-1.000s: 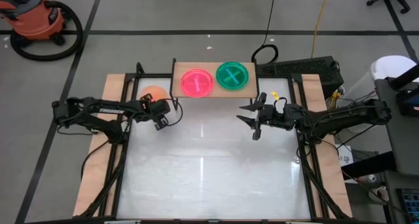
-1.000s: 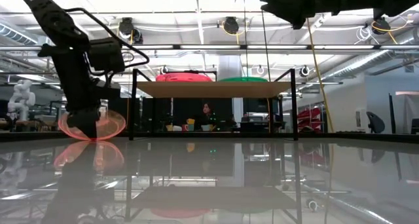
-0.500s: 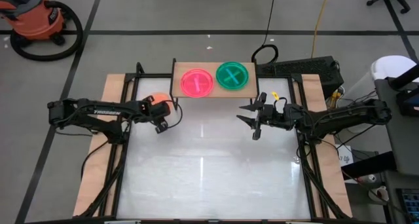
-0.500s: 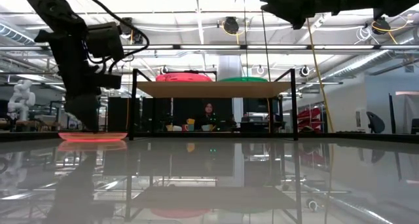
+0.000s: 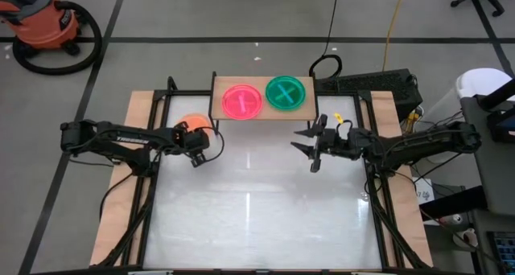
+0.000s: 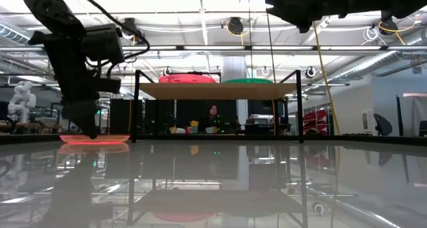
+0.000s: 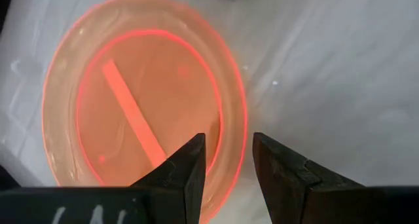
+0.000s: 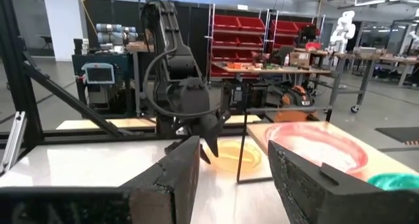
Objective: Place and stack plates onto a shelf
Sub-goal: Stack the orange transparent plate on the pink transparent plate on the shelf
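An orange plate (image 5: pixel 189 123) (image 7: pixel 141 99) lies flat on the white tabletop near its far left corner, low and level in the low view (image 6: pixel 93 139). My left gripper (image 5: pixel 198 153) (image 7: pixel 228 137) points down over the plate's near-right rim, open, one finger over the inside and one outside. The light-wood shelf (image 5: pixel 261 112) (image 6: pixel 217 90) stands at the far edge, with a pink plate (image 5: pixel 242 101) and a green plate (image 5: pixel 286 92) on it. My right gripper (image 5: pixel 311 150) (image 8: pixel 232 162) hovers open right of centre, holding nothing. My left gripper comes from above, pointing down, its fingers on either side of the orange plate's rim (image 7: pixel 237 112). The gap between them is wider than the rim. Whether either finger touches the plate, I cannot tell. The plate rests flat on the table.
The white tabletop (image 5: pixel 257 215) spreads wide between and in front of the arms. Black frame rails run along the table's left and right sides. The shelf's thin black legs (image 6: pixel 136 108) stand just right of the orange plate. A person (image 6: pixel 212 115) sits in the room beyond.
A second ago the orange plate stood tilted up on edge below my left gripper. It has since tipped down and now lies flat on the table. My left gripper has risen a little above it. My right arm has kept still.
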Robot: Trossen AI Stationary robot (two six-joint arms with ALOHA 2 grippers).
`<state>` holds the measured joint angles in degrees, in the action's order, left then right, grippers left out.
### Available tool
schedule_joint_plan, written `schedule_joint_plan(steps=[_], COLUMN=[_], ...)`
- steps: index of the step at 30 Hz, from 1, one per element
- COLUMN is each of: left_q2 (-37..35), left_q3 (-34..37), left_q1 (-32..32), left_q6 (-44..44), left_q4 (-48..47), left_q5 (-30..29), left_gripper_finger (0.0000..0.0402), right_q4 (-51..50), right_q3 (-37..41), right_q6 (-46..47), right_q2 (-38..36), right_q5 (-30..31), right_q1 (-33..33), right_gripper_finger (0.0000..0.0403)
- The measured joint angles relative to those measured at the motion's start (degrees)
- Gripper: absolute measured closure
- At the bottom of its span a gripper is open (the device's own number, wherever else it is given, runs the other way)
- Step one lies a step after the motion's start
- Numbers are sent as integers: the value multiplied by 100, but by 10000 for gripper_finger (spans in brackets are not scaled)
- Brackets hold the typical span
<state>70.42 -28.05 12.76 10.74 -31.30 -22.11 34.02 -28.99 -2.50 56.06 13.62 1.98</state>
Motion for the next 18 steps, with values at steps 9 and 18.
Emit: schedule_joint_plan(steps=[9, 18], left_q2=[350, 449], left_q3=[157, 160], left_q1=[88, 68], left_q6=[-44, -420], left_q4=[365, 474], left_q5=[36, 65], left_gripper_finger=[268, 303], right_q4=[147, 175], right_q3=[216, 251], right_q6=[9, 11], right_q2=[1, -1], right_q5=[24, 27], right_q1=[0, 0], right_gripper_finger=[241, 241])
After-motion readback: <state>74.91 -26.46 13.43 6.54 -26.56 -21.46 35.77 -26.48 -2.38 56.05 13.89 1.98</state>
